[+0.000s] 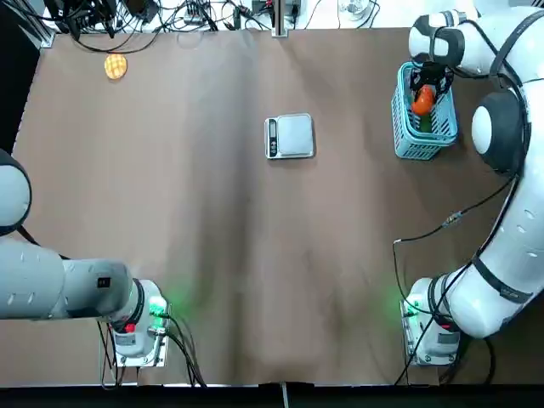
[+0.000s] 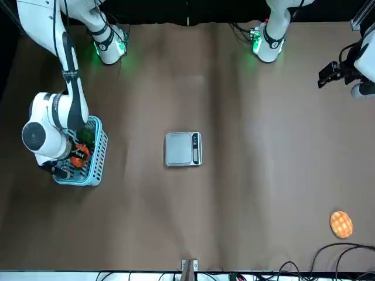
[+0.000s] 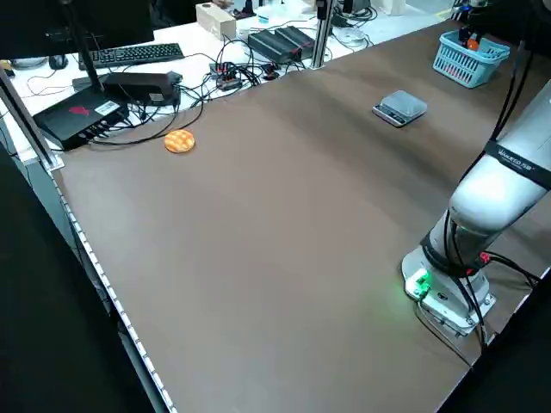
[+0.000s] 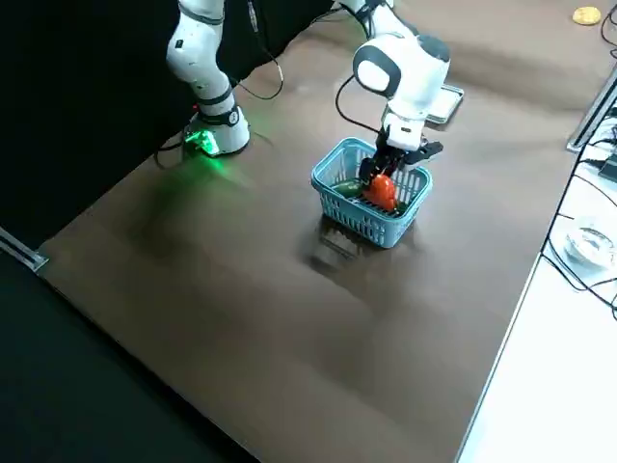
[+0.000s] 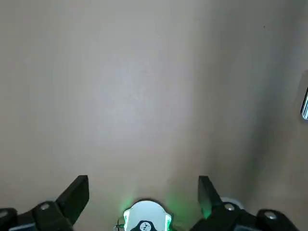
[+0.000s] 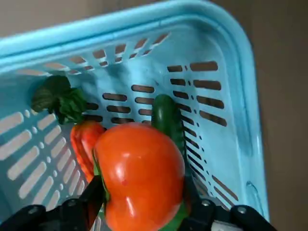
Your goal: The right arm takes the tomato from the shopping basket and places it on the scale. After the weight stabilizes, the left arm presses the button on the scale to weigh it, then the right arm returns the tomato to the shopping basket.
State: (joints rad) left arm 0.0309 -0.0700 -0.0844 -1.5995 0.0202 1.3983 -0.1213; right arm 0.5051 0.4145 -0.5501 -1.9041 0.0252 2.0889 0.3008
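Tomato: round, glossy orange-red fruit (image 6: 141, 175), between the right gripper's fingers, within the basket walls.
Right gripper (image 6: 143, 197): closed on the tomato.
Basket: light-blue lattice plastic (image 1: 406, 136), also held a dark-green cucumber (image 6: 167, 118).
Left gripper (image 5: 143, 190): fingers wide apart, empty.
Scale: silver-grey square platform (image 1: 295, 136), bare.

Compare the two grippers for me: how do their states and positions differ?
The right gripper is closed on the tomato; the left gripper is open and empty. The right one is at the basket, while the left one hovers over the table's left side. Both have two black fingers.
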